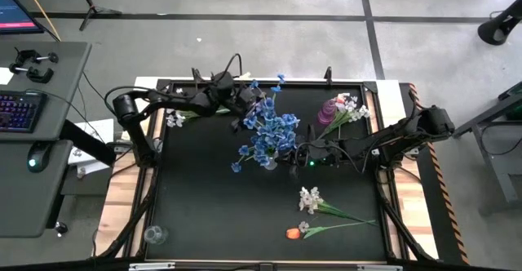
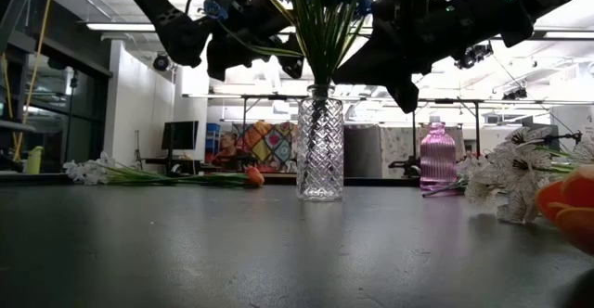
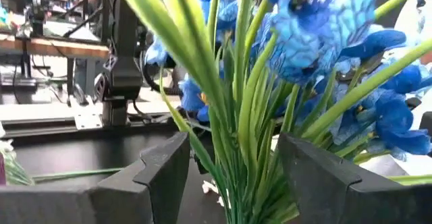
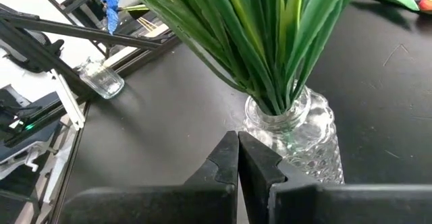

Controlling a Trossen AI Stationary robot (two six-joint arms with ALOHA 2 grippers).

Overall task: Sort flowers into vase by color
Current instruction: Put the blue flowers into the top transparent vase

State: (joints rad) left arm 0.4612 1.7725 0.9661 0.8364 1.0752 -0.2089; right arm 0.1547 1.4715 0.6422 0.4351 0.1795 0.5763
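counter (image 1: pixel 212 214): black mat, mostly bare; holds everything, so loose stems wait flat on it
blue flowers (image 1: pixel 269 132): bunched upright in the clear vase (image 2: pixel 319 146) mid-counter; stems fan out of its neck
left gripper (image 3: pixel 229 177): jaws spread wide astride the blue stems, not pinching; seemingly steadying or freeing them
right gripper (image 4: pixel 237 163): jaws closed, empty, just beside the vase's shoulder; likely bracing it
pink vase (image 1: pixel 334 108): far side, white flowers (image 1: pixel 352 108) beside it
loose stems: white spray (image 1: pixel 310 199) and orange tulip (image 1: pixel 294 233) near the front edge; unsorted
room: concrete floor, desk with keyboard (image 1: pixel 18 109)
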